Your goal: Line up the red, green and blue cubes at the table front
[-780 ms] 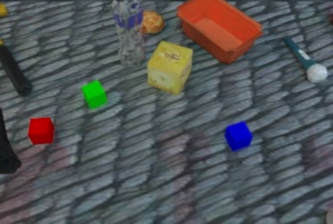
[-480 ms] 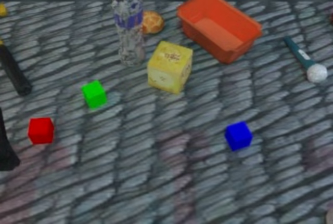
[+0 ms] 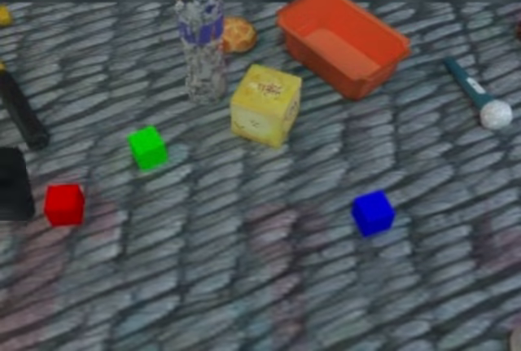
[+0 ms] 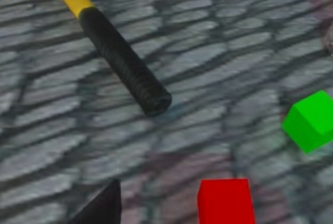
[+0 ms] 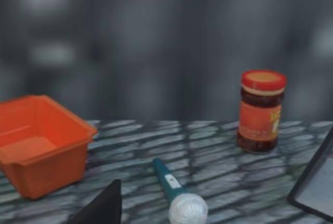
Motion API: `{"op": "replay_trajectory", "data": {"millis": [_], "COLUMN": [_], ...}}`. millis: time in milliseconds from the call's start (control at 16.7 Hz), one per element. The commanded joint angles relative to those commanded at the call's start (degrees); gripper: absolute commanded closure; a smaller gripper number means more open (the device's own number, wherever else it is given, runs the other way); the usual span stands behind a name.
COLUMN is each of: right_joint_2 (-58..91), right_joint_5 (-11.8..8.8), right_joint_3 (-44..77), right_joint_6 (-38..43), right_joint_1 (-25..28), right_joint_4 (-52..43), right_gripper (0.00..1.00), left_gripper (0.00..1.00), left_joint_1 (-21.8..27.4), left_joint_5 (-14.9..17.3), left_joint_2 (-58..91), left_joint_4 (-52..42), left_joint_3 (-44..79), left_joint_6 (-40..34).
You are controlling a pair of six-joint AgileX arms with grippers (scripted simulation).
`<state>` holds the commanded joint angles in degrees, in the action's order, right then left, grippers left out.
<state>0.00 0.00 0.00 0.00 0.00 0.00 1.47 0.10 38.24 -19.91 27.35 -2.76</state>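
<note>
Top view: nothing lined up yet. Left jaws (image 3: 15,184) sit at the left edge of the frame, mid-height, just beside the red cube (image 3: 64,204), not on it. Green cube (image 3: 147,146) is up and right of the red one, left of centre. Blue cube (image 3: 373,212) is right of centre, well apart from both. All three are loose on the tabletop (image 3: 244,286), scattered, none in a row and none at the lower edge of the frame. Judgement: task at its start; all three placements are left, and the red cube looks like the first target.

Left wrist view: red cube (image 4: 225,201) at lower centre, green cube (image 4: 311,120) at the right edge, a black-and-yellow handled tool (image 4: 112,52) running from upper left toward centre. Only one dark fingertip shows at the lower left, clear of the red cube. Jaw opening: cannot tell. Nothing seen held or touched.

Other items in the top view, left to right: bottle (image 3: 200,33) at upper centre-left, pale yellow block (image 3: 265,104) at centre, orange bin (image 3: 342,40) upper right of centre, microphone (image 3: 479,94) at right. None are in the lower strip where the row should go.

Right arm: not visible in the top view, appears parked. Right wrist view shows one dark fingertip at lower left, plus the bin, the microphone and a red-lidded jar (image 5: 261,110) at right. Jaw opening: cannot tell; holds nothing visible.
</note>
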Motion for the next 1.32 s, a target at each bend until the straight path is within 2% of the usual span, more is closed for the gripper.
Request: {"op": "replay_trajectory", "data": {"millis": [360,720,960,1320], "right_joint_2": [0.0,0.0,0.0,0.0], "right_joint_5": [0.0,0.0,0.0,0.0], "right_joint_3": [0.0,0.0,0.0,0.0], "right_joint_6": [0.0,0.0,0.0,0.0], "right_joint_1": [0.0,0.0,0.0,0.0], "right_joint_4": [0.0,0.0,0.0,0.0], "right_gripper": [0.00,0.00,0.00,0.00], "left_gripper": [0.00,0.00,0.00,0.00], "left_joint_1": [1.3,2.2,2.5,2.5], "left_joint_5": [-0.2,-0.3,-0.1,0.0], "left_joint_2": [34.9,61.0,70.9,72.5], "left_joint_4": [-17.1,-30.6,-35.3,-36.1], "left_joint_3": [22.3,40.7,48.0,49.5], "left_joint_6": [-2.1,-4.0,-4.8,-5.0]}}
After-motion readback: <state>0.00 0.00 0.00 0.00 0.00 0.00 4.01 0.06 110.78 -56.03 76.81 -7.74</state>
